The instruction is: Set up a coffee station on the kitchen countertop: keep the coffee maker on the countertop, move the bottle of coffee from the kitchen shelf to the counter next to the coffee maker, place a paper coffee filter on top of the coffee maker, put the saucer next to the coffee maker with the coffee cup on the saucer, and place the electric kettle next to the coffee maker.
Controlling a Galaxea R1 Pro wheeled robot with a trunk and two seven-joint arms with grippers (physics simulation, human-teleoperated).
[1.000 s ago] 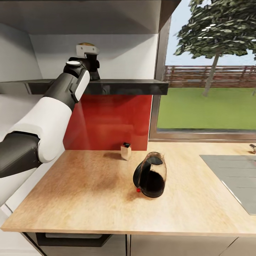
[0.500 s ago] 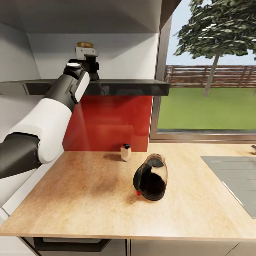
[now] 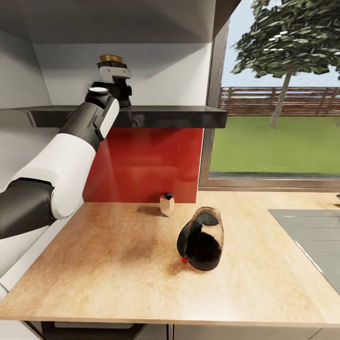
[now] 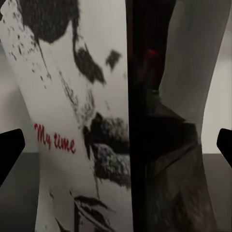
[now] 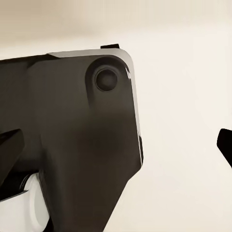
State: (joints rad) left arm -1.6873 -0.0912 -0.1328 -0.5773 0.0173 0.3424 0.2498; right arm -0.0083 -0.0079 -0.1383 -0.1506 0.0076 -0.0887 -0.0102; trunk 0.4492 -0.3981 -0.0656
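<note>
One bottle of coffee (image 4: 96,125) between left fingers (image 4: 10,147), shelf (image 3: 156,114)

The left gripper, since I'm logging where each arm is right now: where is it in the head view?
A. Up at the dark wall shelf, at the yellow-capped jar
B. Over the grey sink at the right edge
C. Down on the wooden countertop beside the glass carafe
A: the left gripper is raised to the dark shelf, right below the bottle of coffee's yellow cap, far above the carafe on the countertop.

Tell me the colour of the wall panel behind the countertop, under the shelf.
Glossy red panel, seen best in the head view.
</note>
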